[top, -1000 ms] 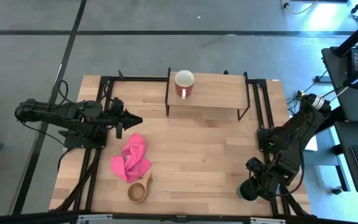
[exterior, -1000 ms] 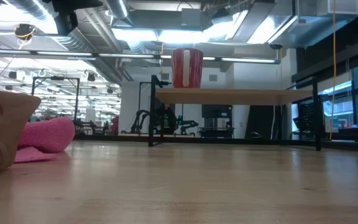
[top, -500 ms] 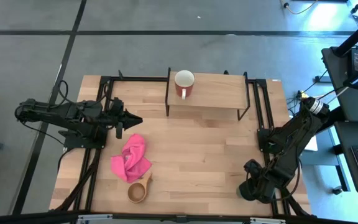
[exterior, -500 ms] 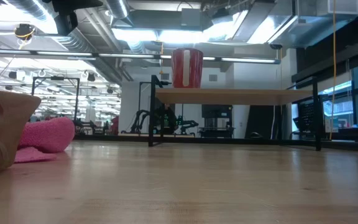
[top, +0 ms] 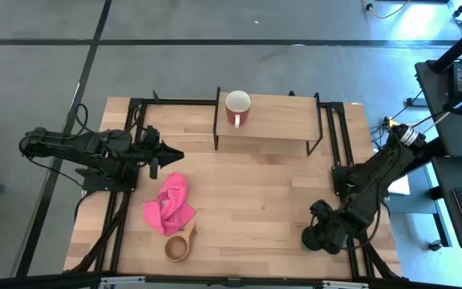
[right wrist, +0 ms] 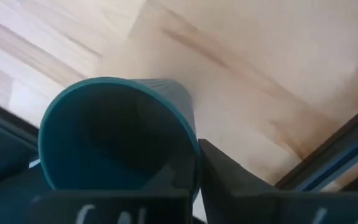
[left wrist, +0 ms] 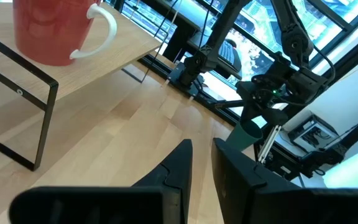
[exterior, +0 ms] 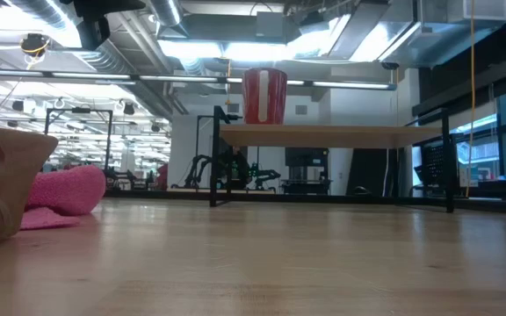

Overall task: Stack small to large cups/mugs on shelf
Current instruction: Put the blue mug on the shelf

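The red mug (top: pixel 237 108) stands upright on the left end of the shelf (top: pixel 279 118) at the table's far side; it also shows in the low view (exterior: pixel 264 96) and the left wrist view (left wrist: pixel 55 28). The tan wooden cup (top: pixel 178 246) rests on the table near its front edge. My right gripper (top: pixel 313 237) is shut on the dark green cup (right wrist: pixel 114 134) near the table's front right corner. My left gripper (top: pixel 175 154) is slightly open and empty over the left side of the table, pointing right. My right gripper holds the dark green cup by its wall at the rim (right wrist: pixel 191 146). One finger (right wrist: pixel 232 177) lies outside the wall, and the other seems to be inside the cup. The cup is tilted, its mouth toward the wrist camera. It also shows in the left wrist view (left wrist: pixel 248 132).
A crumpled pink cloth (top: pixel 169 205) lies on the table just beyond the wooden cup. Black frame rails (top: pixel 127 172) run along the table's left and right sides. Bare wood (top: pixel 255 201) lies between the cloth and my right gripper.
My right gripper has gone a little toward the table's left and far edges, and has shut on the dark green cup.
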Tool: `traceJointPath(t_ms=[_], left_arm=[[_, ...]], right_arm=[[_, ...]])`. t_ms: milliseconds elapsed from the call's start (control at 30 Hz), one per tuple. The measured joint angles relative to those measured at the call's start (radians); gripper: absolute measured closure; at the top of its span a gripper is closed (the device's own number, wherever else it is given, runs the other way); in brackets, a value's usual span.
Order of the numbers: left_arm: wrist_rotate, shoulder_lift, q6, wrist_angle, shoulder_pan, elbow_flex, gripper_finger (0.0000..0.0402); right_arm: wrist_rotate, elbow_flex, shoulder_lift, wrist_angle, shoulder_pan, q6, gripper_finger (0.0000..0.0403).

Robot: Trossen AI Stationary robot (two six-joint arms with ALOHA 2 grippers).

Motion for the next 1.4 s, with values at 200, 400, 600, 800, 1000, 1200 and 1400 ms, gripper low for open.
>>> traceJointPath(t_ms=[200, 400, 600, 800, 1000, 1200, 1400], left_arm=[[-0.002, 0.0, 0.0, 0.0, 0.0, 0.0, 0.0347], [-0.006, 0.002, 0.0, 0.0, 0.0, 0.0, 0.0347], [-0.007, 0.002, -0.001, 0.0, 0.0, 0.0, 0.0347], [-0.008, 0.002, -0.007, 0.0, 0.0, 0.0, 0.0347], [-0.008, 0.002, -0.008, 0.0, 0.0, 0.0, 0.0347], [-0.008, 0.002, -0.003, 0.0, 0.0, 0.0, 0.0347], [-0.018, 0.002, -0.001, 0.0, 0.0, 0.0, 0.0347]], right_arm=[[0.031, 0.0, -0.038, -0.032, -0.108, -0.152, 0.0395], [0.062, 0.001, -0.077, -0.064, -0.283, -0.395, 0.0396], [0.089, 0.08, -0.088, -0.122, -0.479, -0.697, 0.0396], [0.178, 0.255, -0.088, -0.26, -0.655, -0.939, 0.0396], [0.293, 0.445, -0.089, -0.357, -0.828, -1.088, 0.0396], [0.301, 0.551, -0.08, -0.36, -1.005, -1.208, 0.0396], [0.3, 0.674, -0.004, -0.359, -1.124, -1.323, 0.0397]])
